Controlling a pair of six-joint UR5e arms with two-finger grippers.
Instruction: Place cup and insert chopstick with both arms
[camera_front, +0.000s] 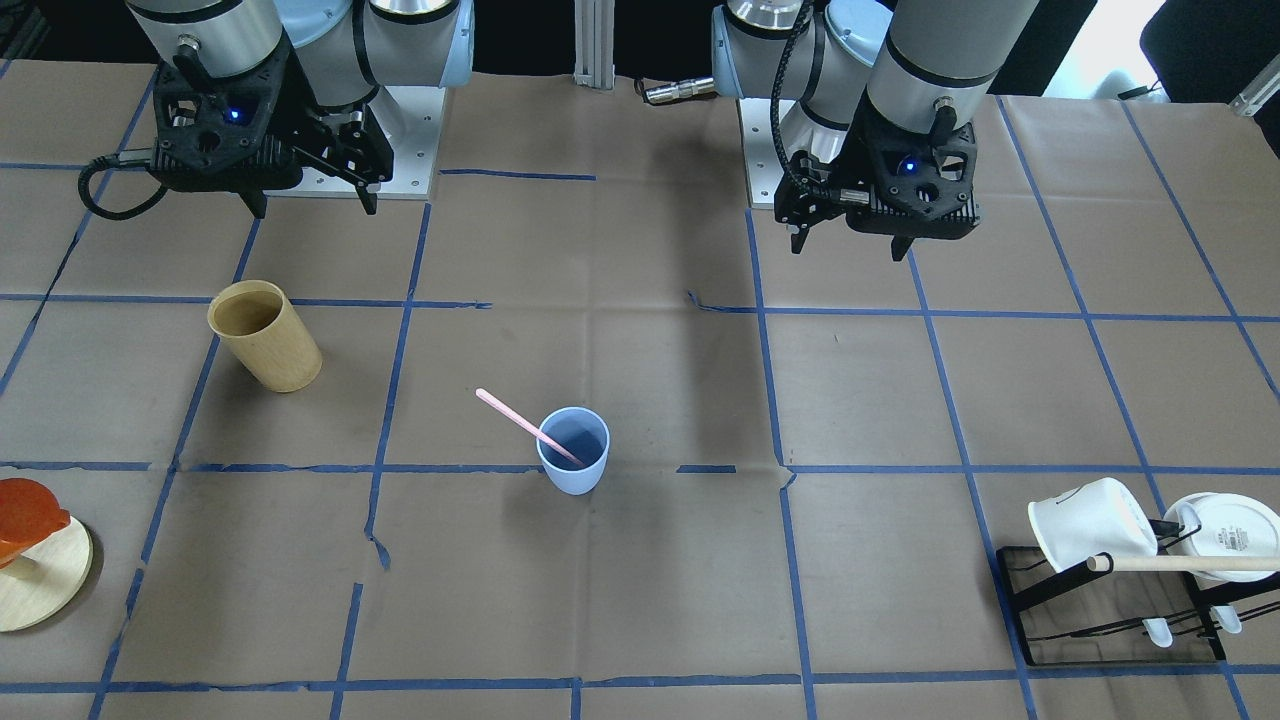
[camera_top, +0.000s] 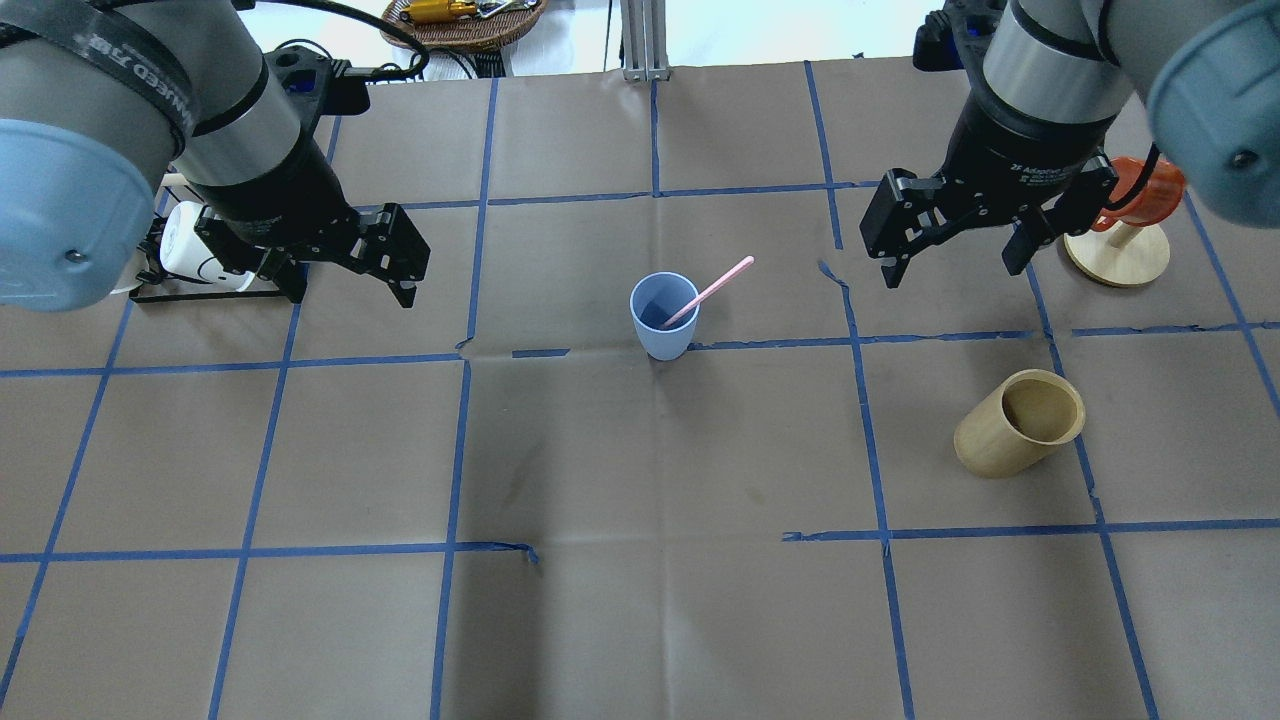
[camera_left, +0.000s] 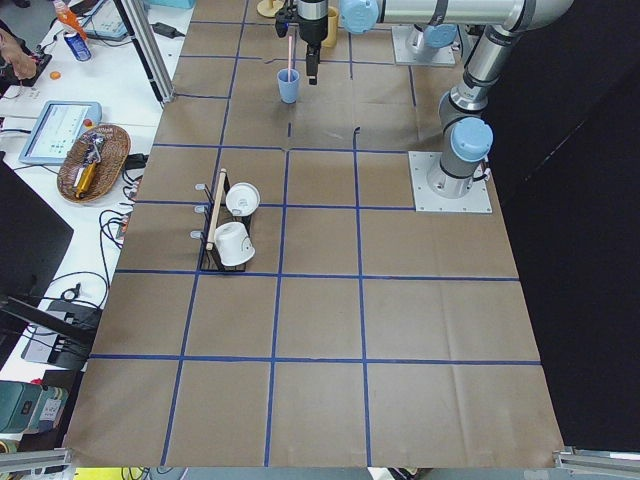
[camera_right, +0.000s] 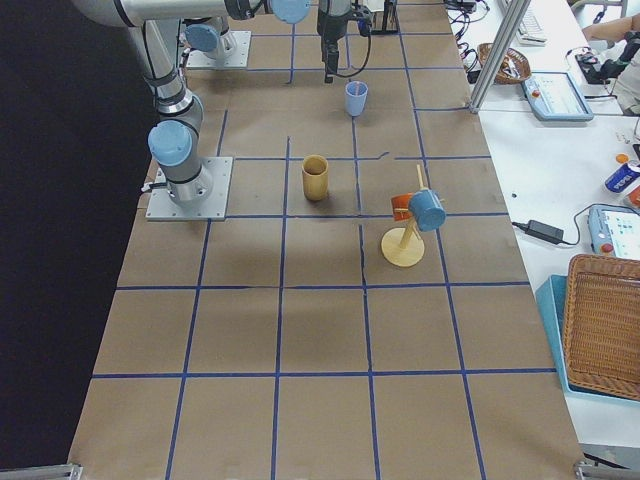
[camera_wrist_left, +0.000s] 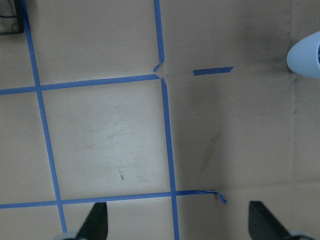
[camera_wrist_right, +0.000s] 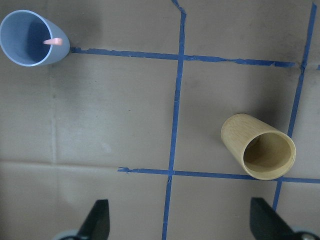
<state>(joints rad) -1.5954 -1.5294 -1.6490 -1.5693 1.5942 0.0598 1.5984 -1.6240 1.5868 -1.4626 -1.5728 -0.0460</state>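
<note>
The light blue cup (camera_top: 663, 315) stands upright near the table's middle; it also shows in the front view (camera_front: 573, 450) and both wrist views (camera_wrist_left: 306, 60) (camera_wrist_right: 32, 37). A pale pink chopstick (camera_top: 715, 287) leans inside it, its top sticking out over the rim towards the robot's right (camera_front: 520, 425). My left gripper (camera_top: 352, 288) hangs open and empty above the table, well to the cup's left (camera_front: 848, 248). My right gripper (camera_top: 950, 268) hangs open and empty, well to the cup's right (camera_front: 315, 208). Neither touches anything.
A tan wooden holder (camera_top: 1020, 422) stands upright on the right side, nearer the robot than the right gripper. A black rack with white mugs (camera_front: 1100, 590) stands beyond the left gripper. A round wooden stand (camera_top: 1115, 250) with an orange piece sits at the far right.
</note>
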